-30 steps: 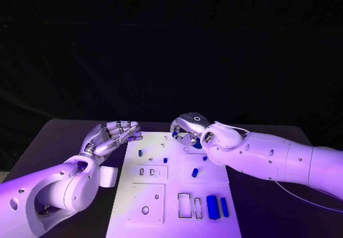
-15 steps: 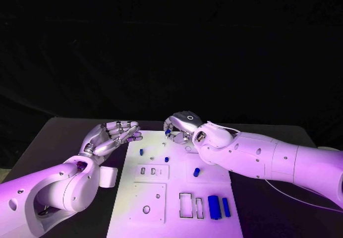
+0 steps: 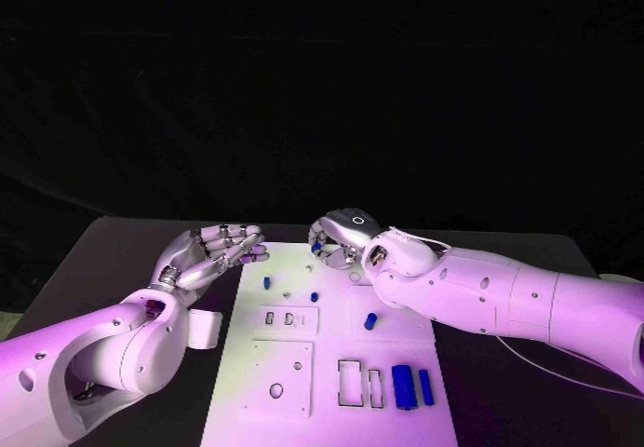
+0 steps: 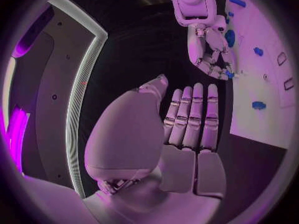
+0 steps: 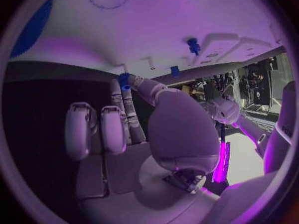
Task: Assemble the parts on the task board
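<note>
Over the last second the right hand [image 3: 339, 240] moves only a little, just above the far edge of the white rectangular task board [image 3: 403, 335] near the middle, pinching a small blue part [image 5: 125, 79] at its fingertips; judged from this, it is carrying the part toward a seat. The left hand [image 3: 208, 253] stays spread and empty just beside the board's far left corner. Other small blue parts [image 3: 400, 383] lie on the board, which rests flat on the black bench [image 3: 108, 261].
</note>
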`<move>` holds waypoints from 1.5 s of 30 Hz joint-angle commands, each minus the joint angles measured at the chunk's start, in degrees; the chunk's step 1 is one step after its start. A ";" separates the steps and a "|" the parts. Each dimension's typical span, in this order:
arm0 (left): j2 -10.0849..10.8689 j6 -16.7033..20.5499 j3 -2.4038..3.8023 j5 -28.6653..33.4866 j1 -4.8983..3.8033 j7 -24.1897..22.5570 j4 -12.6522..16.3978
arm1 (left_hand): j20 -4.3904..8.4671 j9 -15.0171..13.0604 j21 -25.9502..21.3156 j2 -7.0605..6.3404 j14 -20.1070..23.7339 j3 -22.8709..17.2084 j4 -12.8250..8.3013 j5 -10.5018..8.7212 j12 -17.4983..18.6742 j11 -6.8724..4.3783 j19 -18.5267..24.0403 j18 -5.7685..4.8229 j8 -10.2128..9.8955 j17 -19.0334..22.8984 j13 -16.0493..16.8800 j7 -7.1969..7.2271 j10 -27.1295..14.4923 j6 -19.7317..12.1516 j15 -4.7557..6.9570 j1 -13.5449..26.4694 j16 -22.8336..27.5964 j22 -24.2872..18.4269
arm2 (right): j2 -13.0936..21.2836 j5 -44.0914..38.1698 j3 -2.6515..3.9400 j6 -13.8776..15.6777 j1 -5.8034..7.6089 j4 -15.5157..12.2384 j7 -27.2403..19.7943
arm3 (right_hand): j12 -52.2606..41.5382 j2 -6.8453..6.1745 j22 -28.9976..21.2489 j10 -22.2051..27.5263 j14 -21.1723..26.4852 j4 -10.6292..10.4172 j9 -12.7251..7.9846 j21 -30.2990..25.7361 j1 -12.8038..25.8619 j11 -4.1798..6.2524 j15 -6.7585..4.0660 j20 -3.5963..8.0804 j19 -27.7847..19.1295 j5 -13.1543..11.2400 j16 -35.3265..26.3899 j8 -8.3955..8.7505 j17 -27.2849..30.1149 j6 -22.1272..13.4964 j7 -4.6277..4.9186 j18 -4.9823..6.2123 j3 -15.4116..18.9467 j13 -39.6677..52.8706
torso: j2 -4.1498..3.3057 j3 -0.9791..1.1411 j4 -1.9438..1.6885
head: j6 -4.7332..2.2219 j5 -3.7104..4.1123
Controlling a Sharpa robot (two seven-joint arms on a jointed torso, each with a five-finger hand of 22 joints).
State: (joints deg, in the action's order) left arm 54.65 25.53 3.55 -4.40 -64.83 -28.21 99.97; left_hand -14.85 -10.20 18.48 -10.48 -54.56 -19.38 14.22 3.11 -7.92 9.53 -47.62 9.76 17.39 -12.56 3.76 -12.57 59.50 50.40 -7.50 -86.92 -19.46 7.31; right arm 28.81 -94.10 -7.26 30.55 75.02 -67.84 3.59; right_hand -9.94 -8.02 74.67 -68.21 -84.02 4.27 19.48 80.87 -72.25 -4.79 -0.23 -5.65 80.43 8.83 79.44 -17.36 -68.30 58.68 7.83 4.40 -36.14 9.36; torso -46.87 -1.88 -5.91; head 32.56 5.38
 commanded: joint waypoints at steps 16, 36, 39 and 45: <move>-0.20 -1.07 0.07 0.14 -0.11 -0.24 -0.14 | 0.15 0.08 0.10 -0.23 0.12 -0.51 -0.07 -0.12 0.46 0.27 -0.36 0.75 -0.28 -0.10 -0.07 -0.20 0.07 -0.04 -0.14 0.18 0.44 -0.09 | -0.30 -0.13 0.00 -2.16 -0.15 0.16 -0.34 | -0.22 -0.14 -0.13 -0.77 -2.10 -0.03 0.18 0.12 0.34 0.80 -0.18 -0.01 0.10 0.30 0.38 -0.12 0.07 -0.45 0.19 -0.97 -0.34 0.53 | -0.20 -0.09 -0.21 | 0.17 0.13; -0.19 -1.03 0.07 0.14 -0.14 -0.18 -0.46 | 0.15 0.08 0.10 -0.23 0.12 -0.51 -0.07 -0.12 0.46 0.27 -0.36 0.75 -0.28 -0.10 -0.07 -0.20 0.07 -0.04 -0.14 0.18 0.44 -0.09 | 0.53 -0.19 -0.01 -2.48 -0.25 -0.60 -0.22 | -0.18 -0.26 -0.16 -0.76 -2.07 -0.09 0.27 0.09 0.52 0.78 -0.15 -0.04 0.04 0.26 0.37 -0.13 0.17 -0.52 0.19 -0.96 -0.29 0.56 | -0.27 -0.06 -0.17 | 0.42 0.06; -0.19 -1.04 0.07 0.14 -0.14 -0.17 -0.49 | 0.15 0.08 0.10 -0.23 0.12 -0.51 -0.07 -0.12 0.46 0.27 -0.36 0.75 -0.28 -0.10 -0.07 -0.20 0.07 -0.04 -0.14 0.18 0.44 -0.09 | 0.59 -0.24 -0.01 -2.46 -0.25 -0.68 -0.19 | -0.18 -0.26 -0.16 -0.76 -2.07 -0.09 0.27 0.09 0.52 0.78 -0.15 -0.04 0.04 0.26 0.37 -0.13 0.17 -0.52 0.19 -0.96 -0.29 0.56 | -0.29 -0.06 -0.17 | 0.45 0.09; -0.19 -1.06 0.07 0.14 -0.14 -0.13 -0.51 | 0.15 0.08 0.10 -0.23 0.12 -0.51 -0.07 -0.12 0.46 0.27 -0.36 0.75 -0.28 -0.10 -0.07 -0.20 0.07 -0.04 -0.14 0.18 0.44 -0.09 | 0.60 -0.32 -0.01 -2.26 -0.25 -0.77 -0.19 | -0.15 -0.35 -0.19 -0.74 -2.06 -0.12 0.33 0.07 0.62 0.77 -0.14 -0.06 0.00 0.25 0.37 -0.12 0.19 -0.58 0.19 -0.95 -0.26 0.57 | -0.34 -0.08 -0.16 | 0.42 0.10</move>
State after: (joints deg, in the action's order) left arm 54.58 25.47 3.57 -4.37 -64.89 -28.09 99.39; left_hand -14.85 -10.21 18.47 -10.48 -54.56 -19.54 14.06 3.11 -7.65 9.52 -47.62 9.76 17.39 -12.60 3.76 -12.57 59.50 50.40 -7.50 -86.92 -19.19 7.28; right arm 29.43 -93.90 -7.10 30.01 75.05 -68.64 3.32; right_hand -9.96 -8.72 74.55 -68.22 -84.02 4.26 19.74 80.86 -71.55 -4.81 -0.22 -5.65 80.42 8.97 79.65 -17.14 -68.19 58.42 7.89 4.41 -36.12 9.94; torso -47.19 -1.96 -6.05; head 33.02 5.45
